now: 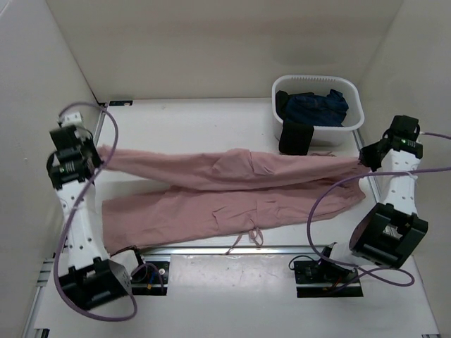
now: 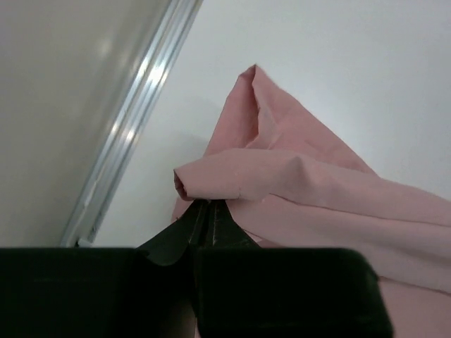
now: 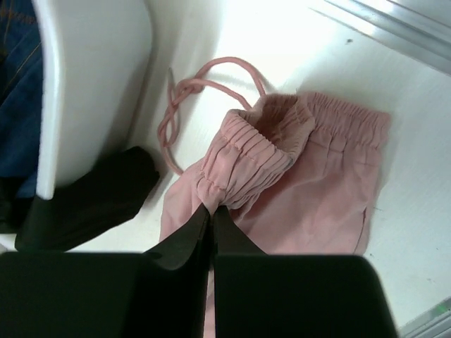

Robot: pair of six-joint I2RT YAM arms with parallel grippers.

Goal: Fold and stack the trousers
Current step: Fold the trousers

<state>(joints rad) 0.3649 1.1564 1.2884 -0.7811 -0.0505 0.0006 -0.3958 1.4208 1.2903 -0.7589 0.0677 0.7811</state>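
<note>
- You have no fold in yet: the trousers (image 1: 232,190) stretch full length across the table (image 1: 211,120), left to right, and nothing is stacked.
- Your left gripper (image 1: 99,156) pinches a leg cuff (image 2: 211,176) at the left end.
- Your right gripper (image 1: 363,160) pinches the gathered waistband (image 3: 261,141) at the right end, near the basket (image 1: 356,116).
- The far leg runs raised between them, and the near leg lies flat.
- By my reading, all folding and stacking remains.

trousers (image 1: 232,184) spread across table (image 1: 197,120), basket (image 1: 315,79) behind right end
</note>
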